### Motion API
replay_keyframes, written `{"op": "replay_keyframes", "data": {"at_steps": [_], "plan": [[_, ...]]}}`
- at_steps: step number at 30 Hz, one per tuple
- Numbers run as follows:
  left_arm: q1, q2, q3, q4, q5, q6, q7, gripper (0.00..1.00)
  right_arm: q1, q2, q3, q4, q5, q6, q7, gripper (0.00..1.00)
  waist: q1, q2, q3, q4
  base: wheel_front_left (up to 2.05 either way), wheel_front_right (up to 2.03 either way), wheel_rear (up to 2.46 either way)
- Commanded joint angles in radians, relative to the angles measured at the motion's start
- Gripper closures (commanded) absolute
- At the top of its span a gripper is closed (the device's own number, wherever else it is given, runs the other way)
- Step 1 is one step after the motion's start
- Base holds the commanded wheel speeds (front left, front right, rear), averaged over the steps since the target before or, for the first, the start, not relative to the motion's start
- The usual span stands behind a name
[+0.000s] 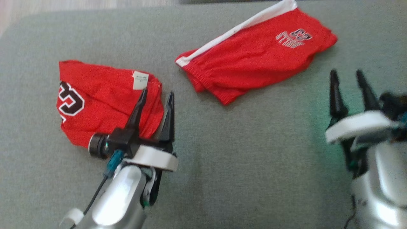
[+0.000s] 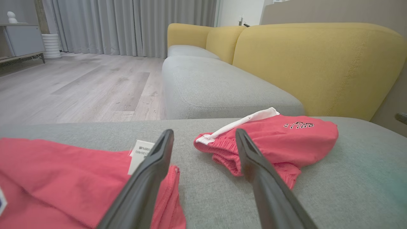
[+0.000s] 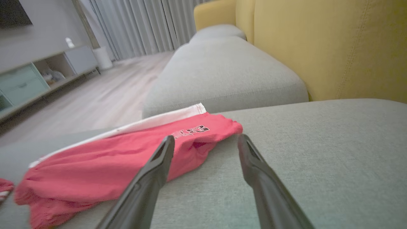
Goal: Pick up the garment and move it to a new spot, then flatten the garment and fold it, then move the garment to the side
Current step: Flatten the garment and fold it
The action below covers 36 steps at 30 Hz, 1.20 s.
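We could not read the tiny white label (image 1: 140, 79) on the folded red garment (image 1: 95, 101); the left gripper (image 1: 158, 92) hid its corner at four o'clock. The print on the red shorts (image 1: 254, 60) was blurred.

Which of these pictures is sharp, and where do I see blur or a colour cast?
Head view: soft, with a green cast on the cushion beside the right fingers. Left wrist view: sharpest. Right wrist view: dimmer, shelf blurred.

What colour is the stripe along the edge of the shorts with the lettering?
White. The stripe runs along one edge of the red shorts; it shows best in the head view.
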Motion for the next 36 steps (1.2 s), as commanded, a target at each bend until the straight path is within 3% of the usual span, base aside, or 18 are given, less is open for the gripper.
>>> {"op": "replay_keyframes", "data": {"at_steps": [1,8,16,25,26,27,36], "plan": [[-0.058,-0.003,0.039,-0.035,0.012,-0.008,-0.008,0.0,-0.081,-0.021,-0.004,-0.015,-0.032,-0.001,0.048,0.0,-0.0001,-0.0001,0.061,0.03,0.0,0.0,0.0],[-0.103,-0.031,0.038,-0.026,0.028,-0.037,-0.008,0.0,-0.287,-0.054,-0.097,0.088,-0.065,-0.001,0.18,0.0,-0.0001,-0.0001,0.149,0.086,0.0,0.0,0.0],[-0.145,-0.047,0.035,-0.027,0.037,-0.054,-0.008,0.0,-0.512,-0.151,-0.152,0.332,-0.099,-0.001,0.275,0.0,-0.0001,-0.0001,0.225,0.157,0.0,0.0,0.0],[-0.161,-0.05,0.01,-0.04,0.011,-0.045,-0.008,0.0,-0.631,-0.23,-0.095,0.585,-0.175,-0.001,0.273,0.0,-0.0001,-0.0001,0.26,0.186,0.0,0.0,0.0],[-0.161,-0.05,0.008,-0.04,0.01,-0.043,-0.008,0.0,-0.64,-0.232,-0.084,0.601,-0.17,-0.001,0.268,0.53,-0.0001,-0.0001,0.261,0.185,0.0,0.0,0.0],[-0.162,-0.05,0.006,-0.04,0.008,-0.041,-0.008,0.0,-0.647,-0.233,-0.071,0.615,-0.163,-0.001,0.26,1.0,-0.0001,-0.0001,0.261,0.183,0.0,0.0,0.0],[-0.147,-0.05,0.022,-0.018,0.018,-0.04,-0.008,0.0,-0.631,-0.252,0.024,0.656,-0.006,-0.001,0.147,1.0,-0.0001,-0.0001,0.204,0.116,0.0,0.0,0.0]]}}
